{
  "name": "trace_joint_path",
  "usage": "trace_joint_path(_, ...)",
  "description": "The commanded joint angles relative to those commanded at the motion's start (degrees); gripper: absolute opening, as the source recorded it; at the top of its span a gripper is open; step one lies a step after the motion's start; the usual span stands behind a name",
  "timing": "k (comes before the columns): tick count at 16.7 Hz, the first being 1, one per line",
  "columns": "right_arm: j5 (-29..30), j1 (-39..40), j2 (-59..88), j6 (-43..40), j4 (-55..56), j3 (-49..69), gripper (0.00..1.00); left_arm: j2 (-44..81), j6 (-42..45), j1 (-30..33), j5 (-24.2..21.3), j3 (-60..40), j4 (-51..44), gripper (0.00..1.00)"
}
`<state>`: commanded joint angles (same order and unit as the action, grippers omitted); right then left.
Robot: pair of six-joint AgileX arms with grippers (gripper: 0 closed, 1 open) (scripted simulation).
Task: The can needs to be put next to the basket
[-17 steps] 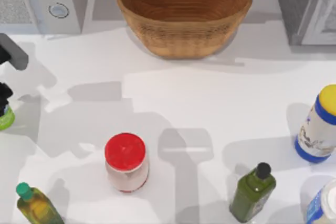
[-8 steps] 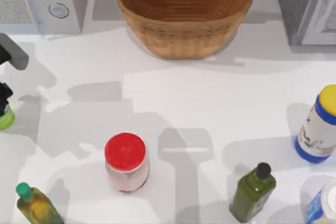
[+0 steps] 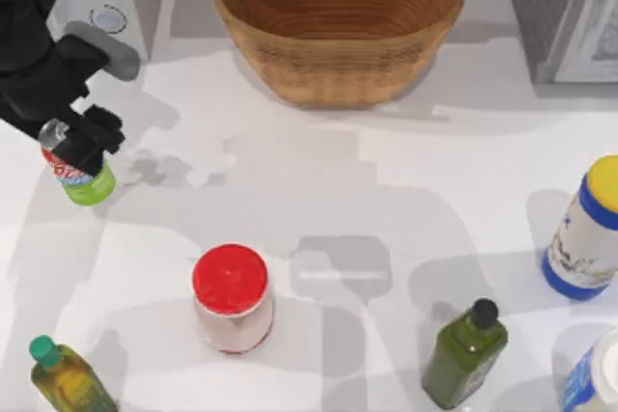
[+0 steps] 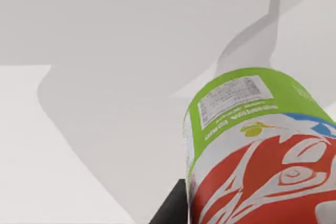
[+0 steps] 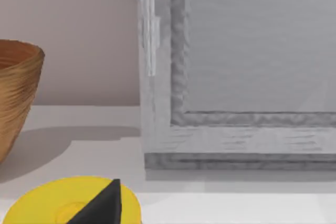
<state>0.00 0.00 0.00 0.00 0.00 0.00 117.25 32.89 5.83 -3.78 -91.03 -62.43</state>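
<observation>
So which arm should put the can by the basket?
The left. Its gripper already holds the can at the table's left side, with bare table between it and the basket.

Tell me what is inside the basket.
The basket shows only bare woven ribbing across its floor and far wall in the top view. The inner face of its near wall is hidden behind the rim.

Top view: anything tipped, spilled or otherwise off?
Only the can: it hangs tilted in the left gripper at the table's left, well short of the basket. No spill shows. The jar and bottles stand upright.
</observation>
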Motion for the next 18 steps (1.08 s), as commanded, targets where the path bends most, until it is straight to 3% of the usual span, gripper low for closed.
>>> trace_joint_path(9, 0.0, 0.0, 0.0, 0.0, 0.0, 0.0, 1.00, 15.9, -42.5, 24.2, -4.3, -18.8, -14.5, 0.00)
trace_joint_path(14, 0.0, 0.0, 0.0, 0.0, 0.0, 0.0, 1.00, 23.7, -63.1, 34.8, -1.9, -31.9, -18.7, 0.00)
trace_joint_path(18, 0.0, 0.0, 0.0, 0.0, 0.0, 0.0, 1.00, 26.1, -74.7, 39.9, 1.7, -41.0, -19.2, 0.00)
